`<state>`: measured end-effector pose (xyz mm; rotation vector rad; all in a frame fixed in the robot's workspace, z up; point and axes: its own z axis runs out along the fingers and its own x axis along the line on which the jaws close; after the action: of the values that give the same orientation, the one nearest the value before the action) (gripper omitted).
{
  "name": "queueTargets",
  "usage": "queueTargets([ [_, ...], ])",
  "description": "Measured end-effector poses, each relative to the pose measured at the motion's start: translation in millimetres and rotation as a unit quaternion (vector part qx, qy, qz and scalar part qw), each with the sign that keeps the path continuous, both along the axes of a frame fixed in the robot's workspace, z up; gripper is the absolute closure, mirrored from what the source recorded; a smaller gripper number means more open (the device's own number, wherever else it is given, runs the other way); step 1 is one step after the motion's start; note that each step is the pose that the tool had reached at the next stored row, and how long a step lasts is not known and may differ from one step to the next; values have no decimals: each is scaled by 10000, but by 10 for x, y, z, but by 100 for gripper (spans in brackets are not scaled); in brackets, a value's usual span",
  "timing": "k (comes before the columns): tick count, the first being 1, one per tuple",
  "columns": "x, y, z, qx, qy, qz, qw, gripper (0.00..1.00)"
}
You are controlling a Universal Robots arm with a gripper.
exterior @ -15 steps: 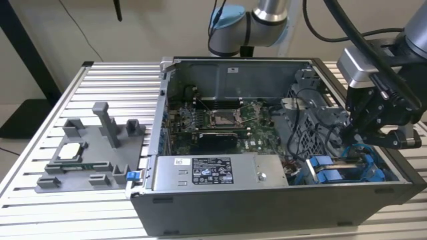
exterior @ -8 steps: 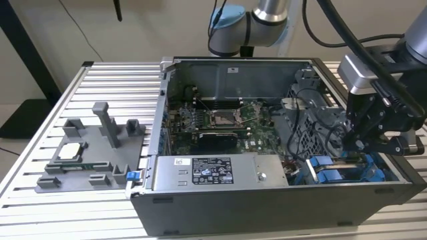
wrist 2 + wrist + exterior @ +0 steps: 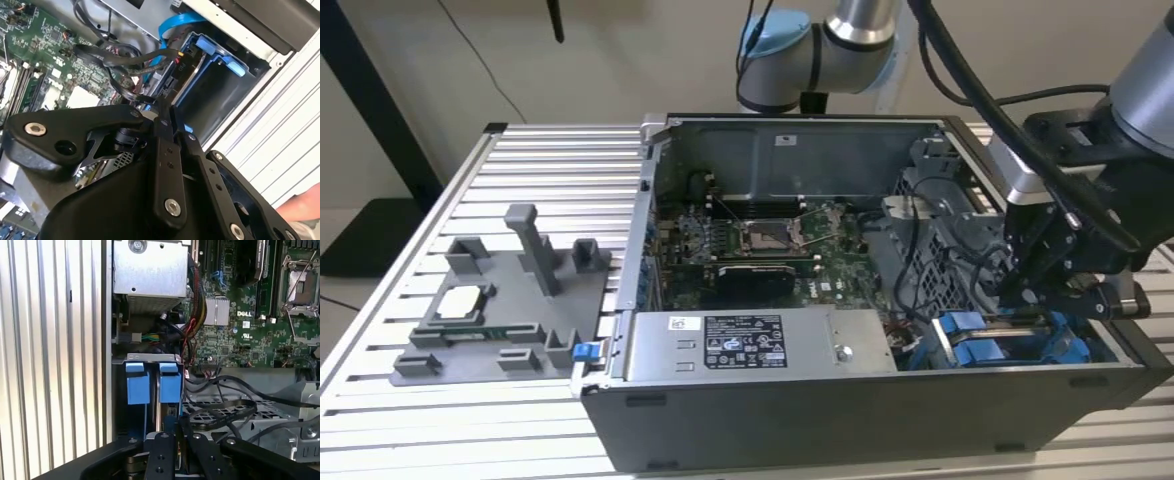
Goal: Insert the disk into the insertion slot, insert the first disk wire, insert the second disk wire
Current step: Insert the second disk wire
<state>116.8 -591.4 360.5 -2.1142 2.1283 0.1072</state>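
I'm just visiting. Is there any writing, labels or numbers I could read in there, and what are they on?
Black-and-white sticker on the grey metal box: print too small to read.
Small white sticker on the computer case, back wall: too small to read.
White markings on the green circuit board: too blurred to quote.
Nothing else is legible.
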Motion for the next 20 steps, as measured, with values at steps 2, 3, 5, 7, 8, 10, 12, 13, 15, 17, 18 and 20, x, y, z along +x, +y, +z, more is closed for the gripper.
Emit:
queueTargets([
  [2,3,32,-35,-3,0,-3,10000,100],
  [3,11,55,-54,-7,0,-4,10000,100],
  [5,38,89,-90,-22,0,-4,10000,100],
  [7,70,108,-125,-35,0,-2,10000,100],
  [8,84,108,-135,-38,0,-2,10000,100],
  [10,110,108,-139,-47,0,-2,10000,100],
  [12,121,108,-139,-47,2,-2,10000,100],
  [13,121,108,-140,-47,2,-2,10000,100],
  [15,122,107,-141,-53,3,-2,10000,100],
  [17,122,106,-139,-98,4,-2,10000,100],
  [18,122,106,-140,-128,4,-3,9999,100],
  [20,123,107,-140,-171,4,-9,9999,100],
])
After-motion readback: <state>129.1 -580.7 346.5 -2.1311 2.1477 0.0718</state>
